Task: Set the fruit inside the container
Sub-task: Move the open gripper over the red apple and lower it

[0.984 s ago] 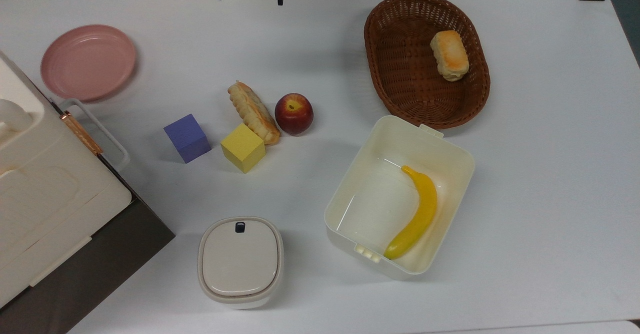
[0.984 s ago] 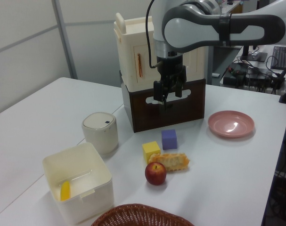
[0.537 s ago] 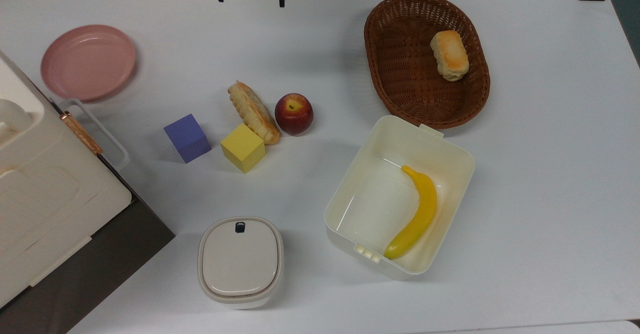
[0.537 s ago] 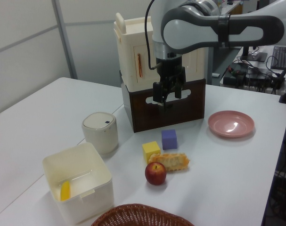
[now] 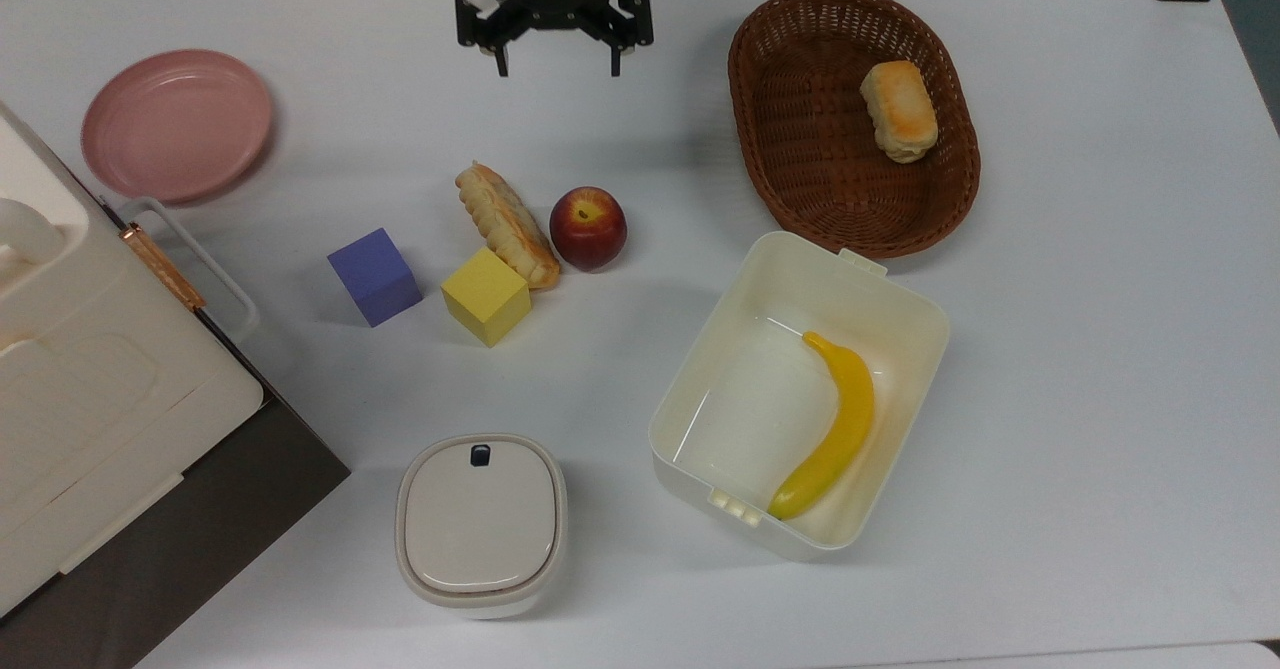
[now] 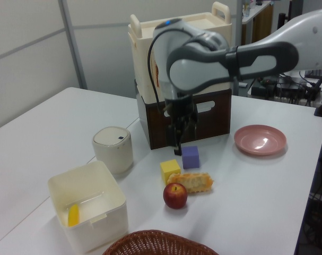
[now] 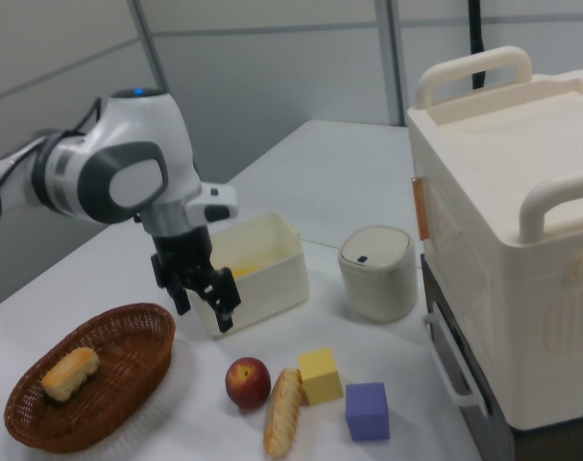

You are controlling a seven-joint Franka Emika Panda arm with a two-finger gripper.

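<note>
On the white table point(image 5: 1050, 369), the round dark-red apple point(image 5: 588, 227) sits just beside a long toasted bread roll point(image 5: 507, 225), which leans on a yellow cube point(image 5: 486, 296). A purple cube point(image 5: 375, 276) is near them. The apple has not moved since a moment ago, and nothing on the table has shifted.

What has changed is the arm. A moment ago only two dark finger tips poked in at the top edge of the top view. Now the whole black gripper point(image 5: 556, 67) has come into that view, empty, with its two fingers spread wide apart. It hangs above the table, well apart from the apple. In the left view the gripper point(image 6: 178, 150) has come lower, just above the purple cube point(image 6: 190, 157).

The big cream-white plastic tub point(image 5: 905, 299) stands open near the apple, with a long yellow banana point(image 5: 835, 429) lying inside.

The top view shows a brown oval wicker basket point(image 5: 800, 139) with a small bread bun point(image 5: 899, 111) in it; the left view shows just the basket's rim. The right view shows the gripper point(image 7: 203, 305) in front of the tub point(image 7: 272, 274), above the apple point(image 7: 248, 381).
</note>
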